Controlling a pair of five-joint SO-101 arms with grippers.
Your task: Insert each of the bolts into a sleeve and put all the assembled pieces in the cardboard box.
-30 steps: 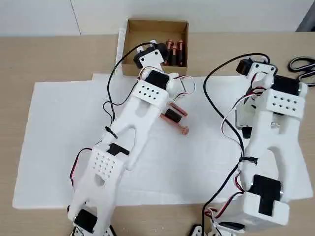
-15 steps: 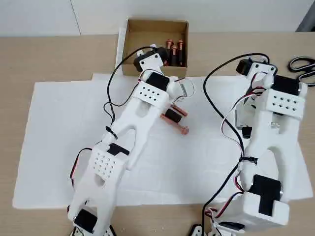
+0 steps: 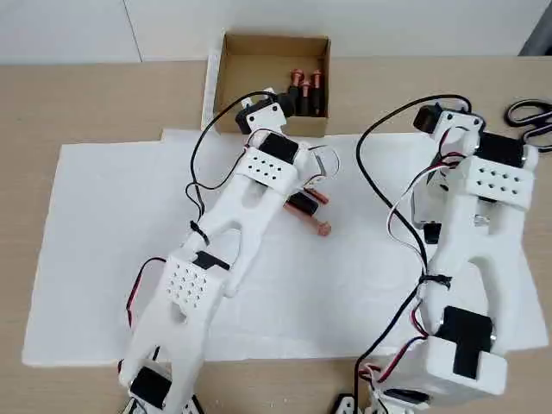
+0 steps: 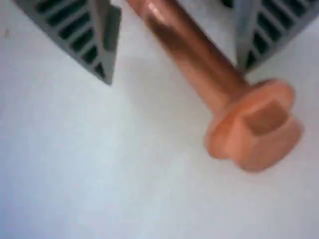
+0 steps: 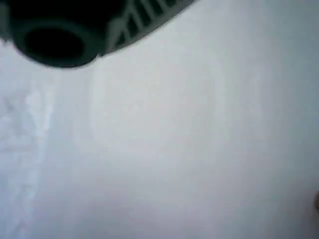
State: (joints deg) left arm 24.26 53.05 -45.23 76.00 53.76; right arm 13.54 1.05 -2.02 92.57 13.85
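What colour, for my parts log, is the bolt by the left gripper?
Copper; bolt shows best in left wrist view.

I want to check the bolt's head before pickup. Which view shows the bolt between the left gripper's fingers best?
The left wrist view: the bolt lies close up, hex head and shank plain. In the high view it is small, partly under the arm. The right wrist view faces the white sheet.

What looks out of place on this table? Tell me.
Nothing is spilled or broken. A pair of scissors lies at the right edge of the table, off the white sheet, and has no evident part in this job.
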